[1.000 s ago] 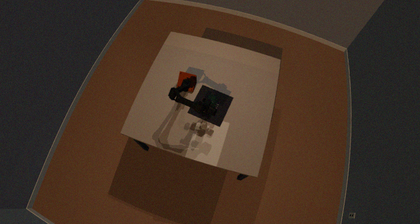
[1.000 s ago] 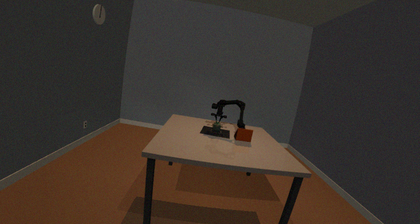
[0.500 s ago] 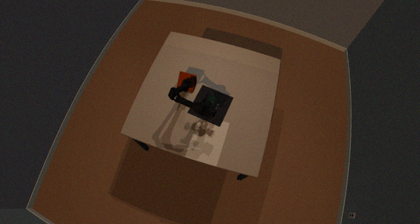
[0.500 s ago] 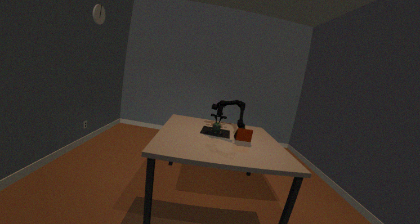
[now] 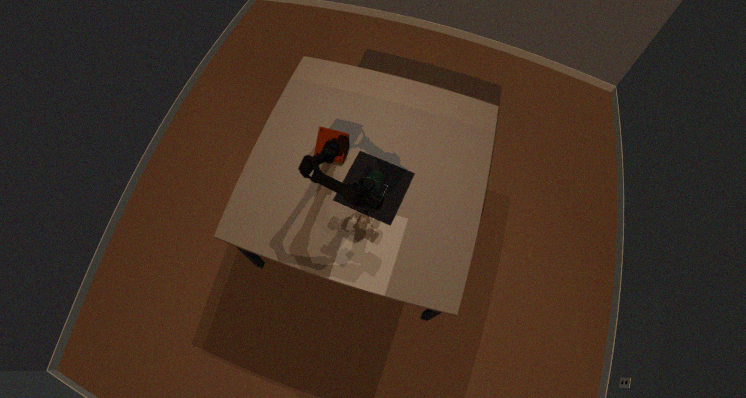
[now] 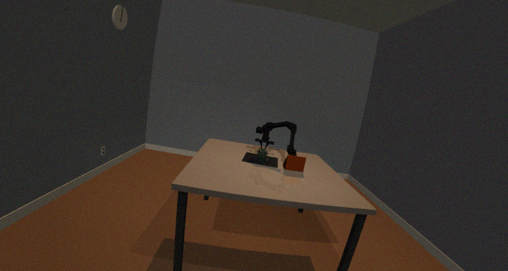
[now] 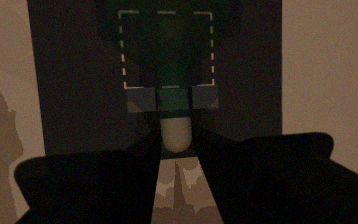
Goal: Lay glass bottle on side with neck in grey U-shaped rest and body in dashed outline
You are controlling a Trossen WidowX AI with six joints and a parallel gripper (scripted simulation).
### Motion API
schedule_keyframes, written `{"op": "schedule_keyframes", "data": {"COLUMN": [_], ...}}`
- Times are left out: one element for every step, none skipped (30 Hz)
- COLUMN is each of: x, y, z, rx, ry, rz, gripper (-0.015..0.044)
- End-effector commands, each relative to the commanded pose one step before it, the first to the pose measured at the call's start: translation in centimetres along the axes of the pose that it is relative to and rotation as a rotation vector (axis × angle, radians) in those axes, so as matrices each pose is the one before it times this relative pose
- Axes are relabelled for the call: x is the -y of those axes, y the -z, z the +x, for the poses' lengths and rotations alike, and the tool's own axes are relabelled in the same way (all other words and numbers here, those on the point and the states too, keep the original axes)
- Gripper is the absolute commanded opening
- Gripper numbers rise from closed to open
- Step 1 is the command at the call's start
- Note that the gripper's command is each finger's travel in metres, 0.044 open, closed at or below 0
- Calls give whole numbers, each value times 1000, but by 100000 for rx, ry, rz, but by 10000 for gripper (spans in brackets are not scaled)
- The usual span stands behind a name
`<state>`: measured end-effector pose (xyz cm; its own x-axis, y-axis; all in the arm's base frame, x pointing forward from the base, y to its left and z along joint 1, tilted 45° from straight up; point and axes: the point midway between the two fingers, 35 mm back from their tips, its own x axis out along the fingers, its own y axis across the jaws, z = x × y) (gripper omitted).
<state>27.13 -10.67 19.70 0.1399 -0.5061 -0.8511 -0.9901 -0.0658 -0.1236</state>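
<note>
Gripper point(image 5: 371, 189) point(image 6: 263, 148) point(image 7: 176, 132) was partly open, its fingers closed on the neck of the glass bottle point(image 5: 375, 177) point(image 6: 262, 154) point(image 7: 172, 57). Table point(image 5: 443, 134) point(image 6: 213, 176) point(image 7: 330, 75) carried the dark mat point(image 5: 399, 191) point(image 6: 248, 157) point(image 7: 60, 100). Bottle was above the mat — body overlapping the dashed outline point(image 7: 213, 75) in wrist view, neck in line with the grey rest point(image 7: 205, 97); contact could not be told. Pale tip point(image 7: 176, 134) of the bottle projected beyond the rest — between the fingers.

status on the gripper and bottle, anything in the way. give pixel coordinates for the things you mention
Gripper point(image 5: 371, 185) point(image 6: 263, 149) point(image 7: 176, 132) shut on glass bottle point(image 5: 375, 176) point(image 6: 261, 154) point(image 7: 174, 102). Neck lined up over grey rest point(image 7: 141, 99), contact unclear. No obstruction seen between them.
</note>
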Motion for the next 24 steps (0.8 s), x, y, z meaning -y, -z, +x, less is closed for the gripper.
{"op": "schedule_keyframes", "data": {"x": [4,0,0,0,0,0,-1,-1,-1,-1,-1,-1,0,0,0,0,0,0,0,0,0,0,0,0], "y": [6,10,5,3,2,2,2,2,2,1,1,1,1,1,1,1,1,1,1,1,1,1,1,1], "z": [202,26,18,16,17,18,18,19,19,19,19,19,18,18,18,18,18,18,18,17,17,17,17,17], "rx": [87,-28,-21,-19,-18,-17,-16,-14,-13,-13,-16,-21,-26,-31,-36,-40,-43,-46,-50,-53,-56,-59,-62,-65], "ry": [48,-11,-9,-8,-9,-10,-11,-10,-10,-10,-10,-9,-9,-9,-9,-9,-8,-8,-8,-8,-7,-7,-7,-6], "rz": [-111,30,21,17,15,13,12,10,9,8,8,9,10,11,11,12,12,12,12,12,12,13,13,13], "gripper": [101,101,101,101,101,101,101,101,101,101,101,101,101,101,101,101,101,101,101,101,101,101,101,101]}}
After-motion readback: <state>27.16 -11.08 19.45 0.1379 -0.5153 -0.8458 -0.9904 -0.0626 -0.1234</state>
